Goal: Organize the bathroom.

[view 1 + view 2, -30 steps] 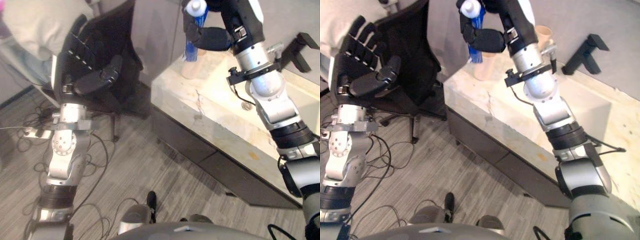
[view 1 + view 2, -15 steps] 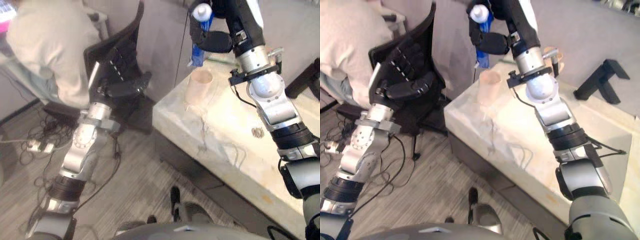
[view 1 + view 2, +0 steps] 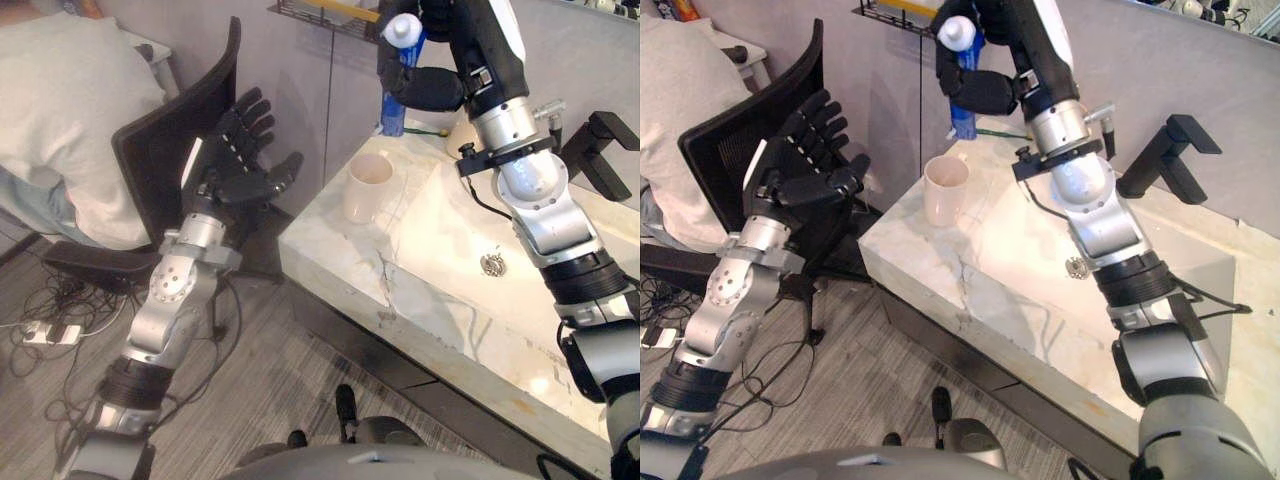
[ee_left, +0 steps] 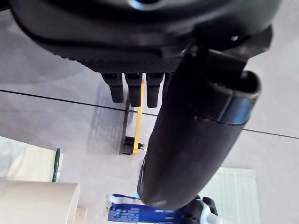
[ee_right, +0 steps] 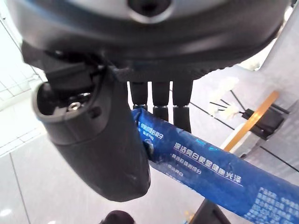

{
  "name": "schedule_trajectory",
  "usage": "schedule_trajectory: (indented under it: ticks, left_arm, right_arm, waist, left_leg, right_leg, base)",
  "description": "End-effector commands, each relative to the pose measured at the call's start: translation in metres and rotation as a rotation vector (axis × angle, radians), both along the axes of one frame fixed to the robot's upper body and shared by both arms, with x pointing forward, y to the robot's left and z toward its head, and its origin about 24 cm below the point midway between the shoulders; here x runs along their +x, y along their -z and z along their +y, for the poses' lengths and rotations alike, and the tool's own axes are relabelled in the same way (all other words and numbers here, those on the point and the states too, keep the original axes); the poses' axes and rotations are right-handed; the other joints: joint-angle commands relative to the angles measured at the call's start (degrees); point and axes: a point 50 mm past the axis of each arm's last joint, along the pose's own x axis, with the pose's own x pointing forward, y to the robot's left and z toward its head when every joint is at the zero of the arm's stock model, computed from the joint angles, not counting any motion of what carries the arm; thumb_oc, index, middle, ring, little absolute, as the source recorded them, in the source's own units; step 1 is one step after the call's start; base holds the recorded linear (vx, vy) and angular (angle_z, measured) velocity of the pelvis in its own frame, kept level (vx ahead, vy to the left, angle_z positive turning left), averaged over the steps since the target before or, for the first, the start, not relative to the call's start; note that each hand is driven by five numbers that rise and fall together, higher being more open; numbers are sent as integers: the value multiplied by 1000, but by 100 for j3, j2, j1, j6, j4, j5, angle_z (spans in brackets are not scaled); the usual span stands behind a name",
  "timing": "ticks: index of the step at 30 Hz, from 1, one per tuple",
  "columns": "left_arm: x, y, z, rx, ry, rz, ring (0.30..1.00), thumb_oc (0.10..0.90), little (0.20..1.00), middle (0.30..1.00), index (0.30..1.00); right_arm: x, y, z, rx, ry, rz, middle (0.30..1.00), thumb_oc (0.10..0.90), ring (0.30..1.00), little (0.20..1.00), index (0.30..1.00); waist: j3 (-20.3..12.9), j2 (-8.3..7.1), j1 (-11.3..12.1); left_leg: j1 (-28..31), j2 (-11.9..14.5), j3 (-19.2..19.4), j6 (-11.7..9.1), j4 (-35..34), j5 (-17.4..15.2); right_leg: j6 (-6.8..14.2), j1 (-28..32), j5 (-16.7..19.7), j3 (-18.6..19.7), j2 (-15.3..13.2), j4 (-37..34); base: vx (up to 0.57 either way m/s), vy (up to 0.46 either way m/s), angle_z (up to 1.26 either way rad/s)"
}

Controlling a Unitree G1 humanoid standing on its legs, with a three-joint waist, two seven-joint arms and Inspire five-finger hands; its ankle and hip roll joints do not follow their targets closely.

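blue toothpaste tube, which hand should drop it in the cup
Right. The right hand already grips the blue toothpaste tube above the counter, near the cream ceramic cup. The left hand is open, off beside the counter.

Both head eyes look down on the worktop (image 3: 420, 250); wrist cameras peer closely along each robot hand.

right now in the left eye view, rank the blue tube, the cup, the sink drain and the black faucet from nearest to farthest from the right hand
1. Blue tube: held in the right hand, above the counter's far corner.
2. Cup: on the counter, below the hand and toward the robot's left.
3. Black faucet and sink drain: too close to call; the faucet is off to the right by the wall, the drain down in the basin.
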Motion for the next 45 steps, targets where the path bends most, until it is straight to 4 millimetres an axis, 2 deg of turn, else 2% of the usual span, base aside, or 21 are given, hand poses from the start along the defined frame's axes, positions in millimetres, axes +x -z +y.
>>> schedule_trajectory:
  ticks: [1,7,14,21,25,32,36,45]
  left_arm:
    - [-10,-33,-1,6,40,-189,900,800,900,900,900]
    - [-8,-32,-4,-7,40,-186,900,800,900,900,900]
    - [-8,-29,-5,1,30,-180,900,800,900,900,900]
    - [-5,-6,9,6,-82,-61,900,800,900,900,900]
    - [-8,15,21,-21,-131,33,900,800,900,900,900]
    - [-18,49,29,8,-134,187,900,800,900,900,900]
    - [-22,57,32,8,-128,224,900,800,900,900,900]
    - [-23,60,33,18,-113,242,900,800,900,900,900]
  right_arm:
    - [-24,-55,-2,105,-63,-265,300,400,300,300,300]
    - [-30,-54,7,115,-129,-248,300,400,300,300,300]
    - [-26,-43,18,124,-155,-206,300,400,300,300,300]
    - [-13,-25,24,144,-148,-118,300,400,300,300,300]
    - [-7,-19,16,148,-110,-101,300,400,300,300,300]
    - [-4,-18,3,124,-48,-110,300,400,300,300,300]
    - [-3,-18,-6,115,-25,-102,300,400,300,300,300]
    - [-4,-12,-14,119,-3,-90,300,400,300,300,300]
  waist:
    - [-828,7,51]
    - [-851,-6,9]
    - [-839,-8,63]
    - [-843,-13,187]
    - [-819,-30,256]
    - [-801,-33,312]
    - [-818,-28,311]
    - [-798,-10,257]
  left_leg:
    - [-300,-39,-150,-216,26,61]
    - [-357,-49,-110,-220,95,32]
    - [-379,-42,-56,-217,122,19]
    - [-412,-18,-42,-248,97,63]
    - [-466,-2,-48,-278,123,76]
    - [-515,-7,-94,-298,193,62]
    - [-532,-14,-102,-307,235,41]
    - [-560,-14,-139,-306,268,38]
  right_leg:
    - [781,121,-1101,-142,111,485]
    - [770,148,-1127,-76,136,461]
    - [751,189,-1139,-85,128,409]
    - [713,266,-1092,-120,115,238]
    - [691,289,-1102,-158,97,211]
    - [664,325,-1104,-144,103,188]
    - [664,334,-1125,-102,113,203]
    - [655,335,-1134,-26,126,217]
  base:
    - [-35,7,-5]
    - [-38,8,-1]
    - [-8,-4,-2]
    - [26,-33,2]
    - [13,-26,1]
    - [38,-32,2]
    - [71,-35,1]
    - [37,-28,-1]
